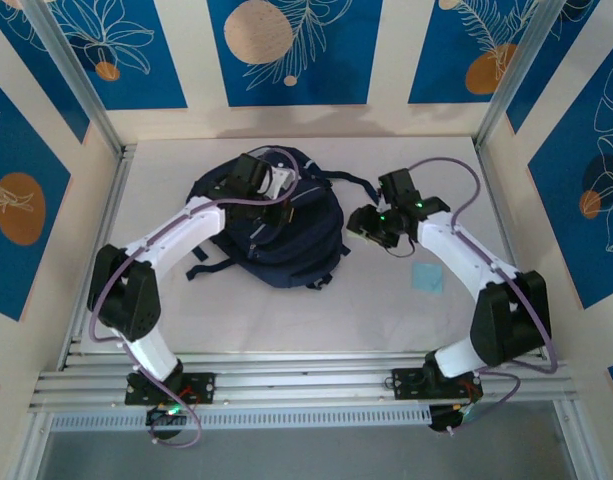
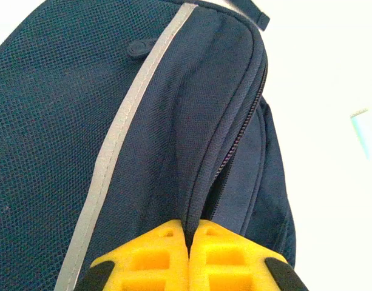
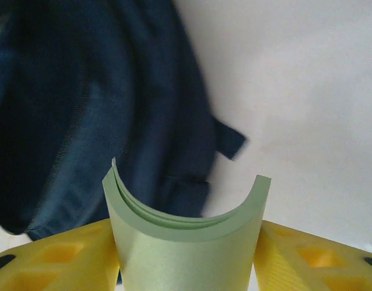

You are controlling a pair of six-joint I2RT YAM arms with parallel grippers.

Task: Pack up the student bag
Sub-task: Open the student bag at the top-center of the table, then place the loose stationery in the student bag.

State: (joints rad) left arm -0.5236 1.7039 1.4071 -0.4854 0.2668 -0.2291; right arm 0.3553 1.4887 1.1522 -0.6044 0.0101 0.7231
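Note:
The student bag [image 1: 276, 245], dark navy with a grey stripe, lies in the middle of the white table. My left gripper [image 1: 284, 207] rests on top of it. In the left wrist view its yellow jaws [image 2: 190, 233] are shut on a fold of the bag's fabric [image 2: 201, 182] beside the zipper, next to the grey stripe [image 2: 122, 130]. My right gripper [image 1: 363, 225] hovers just right of the bag. It is shut on a pale green pad of paper [image 3: 186, 242], which bows into a curve between the fingers. The bag [image 3: 82, 109] lies blurred beyond the pad.
A light blue square pad [image 1: 427, 277] lies on the table to the right of the bag, under the right arm, and also shows as a light blue pad [image 2: 365, 124] at the right edge of the left wrist view. Cream walls and metal posts enclose the table on three sides.

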